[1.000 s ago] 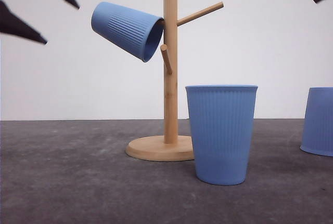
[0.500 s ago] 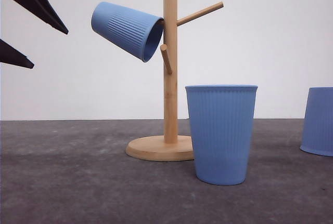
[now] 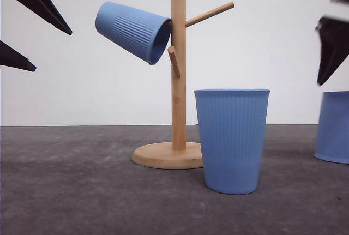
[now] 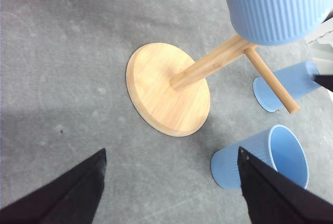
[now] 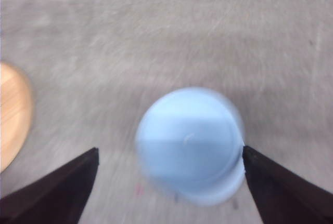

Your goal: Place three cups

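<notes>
Hanging up high on the left, the left gripper [image 3: 24, 28] has its fingers apart and holds nothing. One cup [image 3: 133, 31] sits tipped on the wooden stand [image 3: 178, 82]. A second cup [image 3: 232, 139] stands upright on the table [image 3: 82, 191]. Far right, the right gripper [image 5: 169, 169], fingers apart, hangs above the upside-down third cup [image 5: 190, 146].

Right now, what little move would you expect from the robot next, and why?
Probably the right gripper lowers, open, around the upside-down cup lying between its fingers. One cup already hangs on the wooden rack; this one and the upright cup stand on the table.
</notes>
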You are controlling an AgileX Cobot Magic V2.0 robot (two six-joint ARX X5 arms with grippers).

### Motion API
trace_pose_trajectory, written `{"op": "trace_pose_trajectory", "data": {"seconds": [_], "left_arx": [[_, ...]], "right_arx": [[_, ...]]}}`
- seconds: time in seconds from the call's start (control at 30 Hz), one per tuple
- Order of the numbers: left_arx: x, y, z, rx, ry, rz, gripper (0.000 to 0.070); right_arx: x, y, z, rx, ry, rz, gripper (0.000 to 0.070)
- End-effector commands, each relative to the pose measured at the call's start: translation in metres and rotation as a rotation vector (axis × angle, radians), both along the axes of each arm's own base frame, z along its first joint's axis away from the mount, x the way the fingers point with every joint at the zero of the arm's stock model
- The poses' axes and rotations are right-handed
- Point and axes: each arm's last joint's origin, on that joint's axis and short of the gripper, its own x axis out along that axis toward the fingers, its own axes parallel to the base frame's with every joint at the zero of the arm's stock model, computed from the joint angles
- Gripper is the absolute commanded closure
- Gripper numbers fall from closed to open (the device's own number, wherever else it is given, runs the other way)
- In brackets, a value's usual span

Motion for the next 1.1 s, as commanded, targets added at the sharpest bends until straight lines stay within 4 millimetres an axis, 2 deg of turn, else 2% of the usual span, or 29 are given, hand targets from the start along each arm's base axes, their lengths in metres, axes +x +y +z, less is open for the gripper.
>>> {"op": "trace_pose_trajectory", "data": {"seconds": [0.0,0.17,0.3,0.33,0.4,0.53,0.63,0.8,0.93,1.07], "left_arx": [[0.002,-0.001,0.003,-0.003,-0.012,0.000,0.0232],[0.002,-0.001,0.003,-0.002,-0.012,0.000,0.0232],[0.002,-0.001,0.003,-0.002,-0.013,0.000,0.0232],[0.002,-0.001,0.003,-0.002,-0.013,0.001,0.0232],[0.002,-0.001,0.003,-0.002,-0.012,0.001,0.0232],[0.002,-0.001,0.003,-0.002,-0.011,0.001,0.0232],[0.002,-0.001,0.003,-0.002,-0.011,0.001,0.0232],[0.002,-0.001,0.003,-0.001,-0.015,0.001,0.0232],[0.002,-0.001,0.004,-0.003,-0.023,0.001,0.0232],[0.004,-0.001,0.006,-0.009,-0.047,0.001,0.0232]], "right_arx": [[0.012,-0.001,-0.005,-0.013,-0.010,0.006,0.0123],[0.031,-0.001,-0.026,-0.026,-0.007,0.016,0.0138],[0.035,-0.001,-0.033,-0.034,0.003,0.012,0.0313],[0.035,-0.001,-0.032,-0.034,0.004,0.012,0.0344],[0.031,-0.001,-0.027,-0.032,0.008,0.012,0.0358],[0.017,-0.001,-0.005,-0.017,0.014,0.010,0.0358],[0.002,-0.004,0.020,0.043,0.000,0.012,0.0358],[-0.017,-0.016,0.053,0.347,-0.097,0.054,0.0358],[-0.013,-0.027,0.070,0.614,-0.189,0.125,0.0358],[-0.002,-0.024,0.088,0.745,-0.300,0.171,0.0358]]}}
